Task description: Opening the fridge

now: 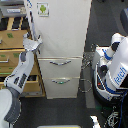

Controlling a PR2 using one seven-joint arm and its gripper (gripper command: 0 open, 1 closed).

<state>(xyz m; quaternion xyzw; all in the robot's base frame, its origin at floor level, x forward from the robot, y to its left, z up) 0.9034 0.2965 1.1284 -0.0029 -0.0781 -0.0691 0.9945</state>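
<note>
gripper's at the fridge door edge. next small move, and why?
Probably a short pull of the gripper away from the cabinet front, swinging the door outward. It sits at the exterior view's left edge of the tall white fridge upper door, which looks shut or barely ajar. Whether the fingers actually hook the edge cannot be told, so pull slowly.

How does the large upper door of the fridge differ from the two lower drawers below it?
The upper door is much taller than either lower drawer. The upper door carries a small green-and-white sticker; the lower drawers show none. Each lower drawer has a curved silver handle across its front, while no such handle shows on the upper door's front. The robot's hand is at the upper door's edge, not at the drawers. Both are white.
</note>
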